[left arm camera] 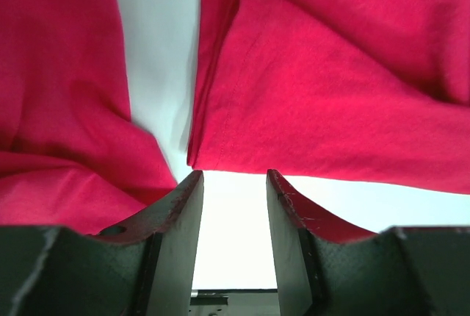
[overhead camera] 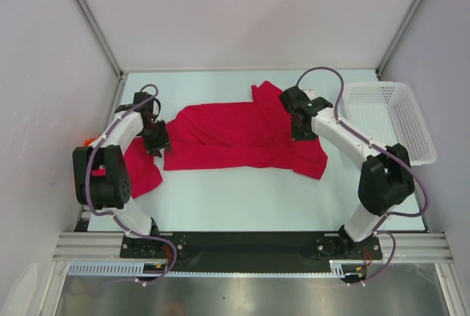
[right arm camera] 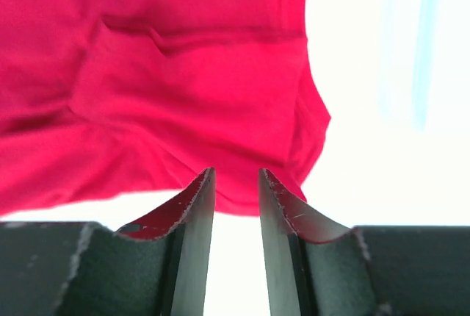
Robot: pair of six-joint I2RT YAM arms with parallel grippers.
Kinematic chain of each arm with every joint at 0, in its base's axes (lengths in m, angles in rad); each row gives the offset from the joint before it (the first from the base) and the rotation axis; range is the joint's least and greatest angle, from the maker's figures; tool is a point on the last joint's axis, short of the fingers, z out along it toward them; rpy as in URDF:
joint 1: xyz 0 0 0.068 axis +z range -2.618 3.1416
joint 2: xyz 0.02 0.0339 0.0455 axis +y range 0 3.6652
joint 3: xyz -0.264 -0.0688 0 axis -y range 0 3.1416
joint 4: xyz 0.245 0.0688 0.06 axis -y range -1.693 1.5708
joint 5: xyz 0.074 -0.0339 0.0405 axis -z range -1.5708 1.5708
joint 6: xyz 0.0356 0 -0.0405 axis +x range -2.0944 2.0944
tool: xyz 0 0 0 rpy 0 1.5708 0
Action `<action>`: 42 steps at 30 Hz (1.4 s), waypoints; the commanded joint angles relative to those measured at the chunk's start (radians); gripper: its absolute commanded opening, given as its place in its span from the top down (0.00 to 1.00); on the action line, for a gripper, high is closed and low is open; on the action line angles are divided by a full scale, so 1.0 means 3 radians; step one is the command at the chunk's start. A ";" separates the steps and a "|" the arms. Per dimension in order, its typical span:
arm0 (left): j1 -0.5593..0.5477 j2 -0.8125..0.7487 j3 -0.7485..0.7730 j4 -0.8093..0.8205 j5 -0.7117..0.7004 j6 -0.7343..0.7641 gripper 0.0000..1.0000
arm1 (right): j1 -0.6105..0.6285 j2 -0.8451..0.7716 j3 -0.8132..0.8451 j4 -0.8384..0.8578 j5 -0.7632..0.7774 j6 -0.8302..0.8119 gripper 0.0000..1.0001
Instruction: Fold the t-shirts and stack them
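Both jaws parted, empty, by red t-shirt (overhead camera: 242,136), basket (overhead camera: 389,117) only from above

We see one crimson t-shirt (overhead camera: 242,138) spread out but rumpled across the middle of the table (overhead camera: 242,198). A second shirt (overhead camera: 141,170) lies bunched at the left edge, beside what may be an orange garment (overhead camera: 89,141).

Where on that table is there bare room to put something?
The near strip of table between the spread t-shirt and the arm bases is widest. A narrower strip runs behind it, along the back wall. Crowded: the middle, around the left gripper and right gripper; second t-shirt at left; basket at right.
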 commanded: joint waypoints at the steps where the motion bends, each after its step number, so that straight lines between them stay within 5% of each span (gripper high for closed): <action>1: -0.0109 -0.0043 -0.0040 -0.0072 -0.0317 0.0038 0.55 | -0.0003 -0.0200 -0.0451 0.0066 -0.0178 0.0164 0.64; 16: -0.0323 0.0146 -0.0096 -0.0180 -0.1007 -0.0003 0.54 | -0.0162 -0.0395 -0.0959 0.0235 -0.0434 0.0169 0.54; 34: -0.0323 0.0397 -0.0270 0.0097 -0.0762 0.0058 0.54 | -0.0203 -0.0696 -0.1204 -0.0036 -0.0321 0.0277 0.52; 42: -0.0323 0.0489 -0.0295 0.0224 -0.0522 0.0094 0.64 | -0.0213 -0.0850 -0.1373 -0.0097 -0.0296 0.0348 0.51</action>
